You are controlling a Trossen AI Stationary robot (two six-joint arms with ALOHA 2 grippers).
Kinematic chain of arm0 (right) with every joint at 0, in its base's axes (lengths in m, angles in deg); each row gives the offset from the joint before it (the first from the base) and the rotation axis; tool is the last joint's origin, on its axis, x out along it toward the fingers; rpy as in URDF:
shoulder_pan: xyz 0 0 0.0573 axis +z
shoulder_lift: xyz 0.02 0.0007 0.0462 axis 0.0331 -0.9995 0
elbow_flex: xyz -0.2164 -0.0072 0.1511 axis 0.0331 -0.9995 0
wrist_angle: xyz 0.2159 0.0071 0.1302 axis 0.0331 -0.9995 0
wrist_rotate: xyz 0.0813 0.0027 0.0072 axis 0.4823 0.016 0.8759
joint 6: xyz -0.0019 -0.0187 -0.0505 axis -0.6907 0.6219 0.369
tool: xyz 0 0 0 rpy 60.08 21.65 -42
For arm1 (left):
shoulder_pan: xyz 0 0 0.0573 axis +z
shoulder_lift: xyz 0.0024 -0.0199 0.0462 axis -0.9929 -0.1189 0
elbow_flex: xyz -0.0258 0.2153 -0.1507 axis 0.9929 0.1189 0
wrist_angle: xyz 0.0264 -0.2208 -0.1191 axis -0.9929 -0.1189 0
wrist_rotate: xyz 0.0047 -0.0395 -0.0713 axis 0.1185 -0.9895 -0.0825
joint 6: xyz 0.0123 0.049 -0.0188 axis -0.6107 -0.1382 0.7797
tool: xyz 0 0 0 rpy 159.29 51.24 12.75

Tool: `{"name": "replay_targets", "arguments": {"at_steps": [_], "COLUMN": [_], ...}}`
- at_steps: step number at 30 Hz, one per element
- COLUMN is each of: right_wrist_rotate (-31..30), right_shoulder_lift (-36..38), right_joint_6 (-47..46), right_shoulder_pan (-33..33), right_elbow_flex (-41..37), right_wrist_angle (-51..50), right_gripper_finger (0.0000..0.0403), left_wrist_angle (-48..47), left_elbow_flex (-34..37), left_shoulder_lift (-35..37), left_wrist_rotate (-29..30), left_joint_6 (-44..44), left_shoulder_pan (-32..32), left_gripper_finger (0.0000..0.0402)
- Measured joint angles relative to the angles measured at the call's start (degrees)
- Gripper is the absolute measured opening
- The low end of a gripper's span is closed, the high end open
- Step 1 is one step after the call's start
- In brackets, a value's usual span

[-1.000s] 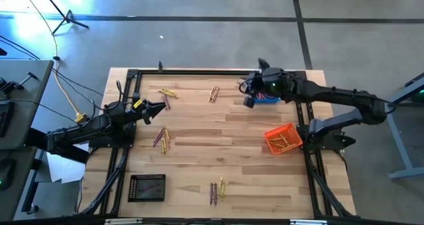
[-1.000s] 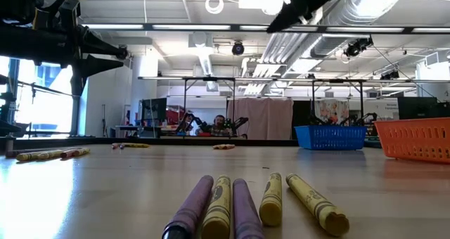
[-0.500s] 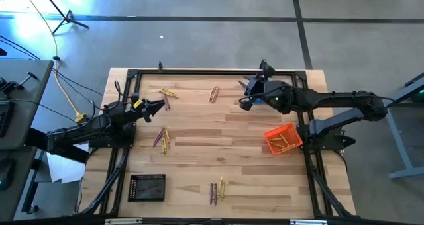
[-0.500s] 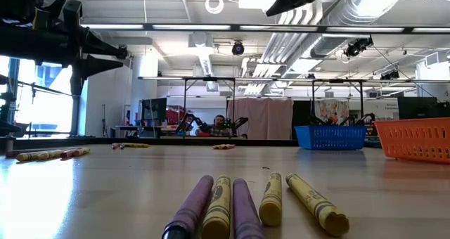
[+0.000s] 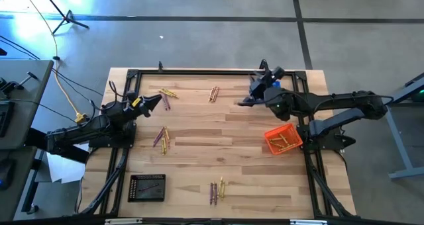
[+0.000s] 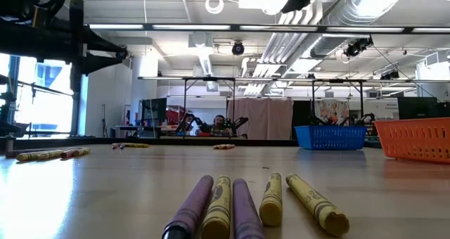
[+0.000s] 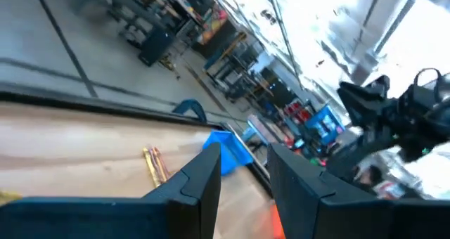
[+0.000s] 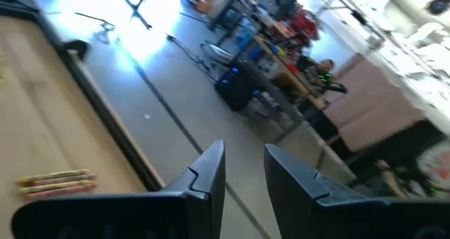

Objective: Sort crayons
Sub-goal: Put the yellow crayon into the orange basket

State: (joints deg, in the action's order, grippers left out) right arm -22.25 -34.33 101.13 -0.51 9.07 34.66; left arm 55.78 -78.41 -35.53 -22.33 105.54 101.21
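Crayons lie flat on the wooden table in several small clusters: far left (image 5: 167, 92), far middle (image 5: 214, 94), left middle (image 5: 161, 137) and near middle (image 5: 216, 190), the last close up in the low view (image 6: 246, 204). My left gripper (image 5: 158, 99) hovers open and empty just near-left of the far-left cluster; it also shows in its wrist view (image 7: 244, 176). My right gripper (image 5: 241, 102) hovers open and empty left of the blue basket (image 5: 270, 86), its fingers pointing toward the table's far edge; it also shows in its wrist view (image 8: 245, 170).
An orange basket (image 5: 283, 139) holding a few crayons stands at the right. A black basket (image 5: 147, 187) stands at the near left. A dark metal frame (image 5: 199, 72) runs along the table's edges. Bare wood lies in the table's middle.
My right gripper has risen and turned its fingers toward the table's far edge. My left gripper has shifted a little toward the far edge and rolled about its own axis. No crayon has moved.
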Motion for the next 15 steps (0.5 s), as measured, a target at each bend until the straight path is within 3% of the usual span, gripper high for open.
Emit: {"name": "replay_targets", "arguments": {"at_steps": [4, 10, 15], "right_wrist_rotate": [-5.21, -5.35, -5.35], "right_shoulder_lift": [0.00, 0.00, 0.00], "right_joint_6": [-0.02, -0.73, -1.98], "right_shoulder_pan": [1.28, 4.04, 5.44], "right_elbow_flex": [0.00, 0.00, 0.00], "right_wrist_angle": [0.00, -0.70, -1.13], "right_gripper_finger": [0.0084, 0.0084, 0.0084], "left_wrist_angle": [1.27, 2.62, 14.37], "left_elbow_flex": [0.00, 0.00, 0.02], "left_shoulder_lift": [0.00, -0.78, -7.62], "left_wrist_rotate": [-3.90, -3.77, -7.09], "left_joint_6": [1.05, 8.94, 7.15], "left_shoulder_pan": [-0.11, -0.09, -0.09], "left_gripper_finger": [0.0106, 0.0106, 0.0106]}}
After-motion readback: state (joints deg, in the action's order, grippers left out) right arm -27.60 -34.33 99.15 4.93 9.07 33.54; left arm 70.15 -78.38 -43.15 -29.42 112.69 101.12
